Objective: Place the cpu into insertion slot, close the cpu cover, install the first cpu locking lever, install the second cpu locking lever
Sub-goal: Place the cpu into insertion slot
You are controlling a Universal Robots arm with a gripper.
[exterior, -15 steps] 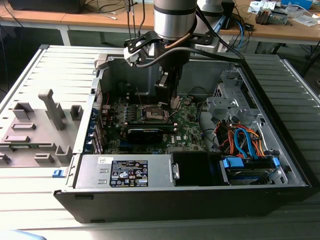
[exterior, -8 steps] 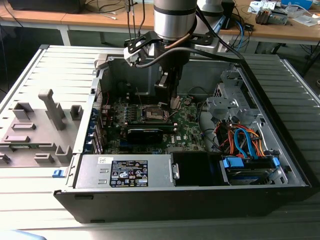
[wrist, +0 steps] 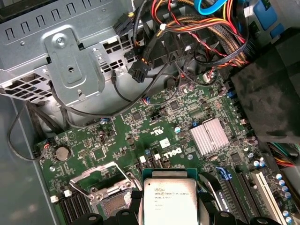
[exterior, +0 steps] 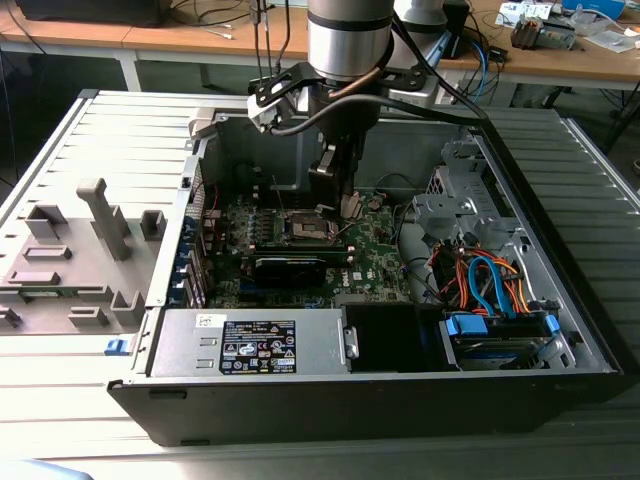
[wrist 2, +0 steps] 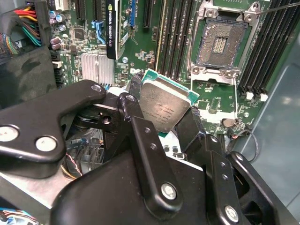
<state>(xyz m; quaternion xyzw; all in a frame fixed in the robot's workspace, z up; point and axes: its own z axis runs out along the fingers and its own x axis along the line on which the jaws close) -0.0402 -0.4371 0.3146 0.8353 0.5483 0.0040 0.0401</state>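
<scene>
Computer case [exterior: 400, 395] lies open, green motherboard [exterior: 385, 250] inside. Above it the gripper [exterior: 340, 195] is clamped on the cpu [wrist 2: 164, 104] — fingers [wrist 2: 127, 106] pinching opposite edges, chip tilted clear of the board. Second wrist view shows the insertion slot [wrist 2: 221, 42] uncovered, contacts bare, apart from the chip; first wrist view adds red, orange and black cable bundles [wrist: 201, 23] beside a grey metal bracket [wrist: 70, 61].

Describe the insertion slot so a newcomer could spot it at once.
Inside the open computer case, find the green board on its floor. Near the board's middle sits the insertion slot, a small square socket with a dark centre and silvery metal rim, lying empty. The long black memory slots beside it are narrow strips, not square.
</scene>
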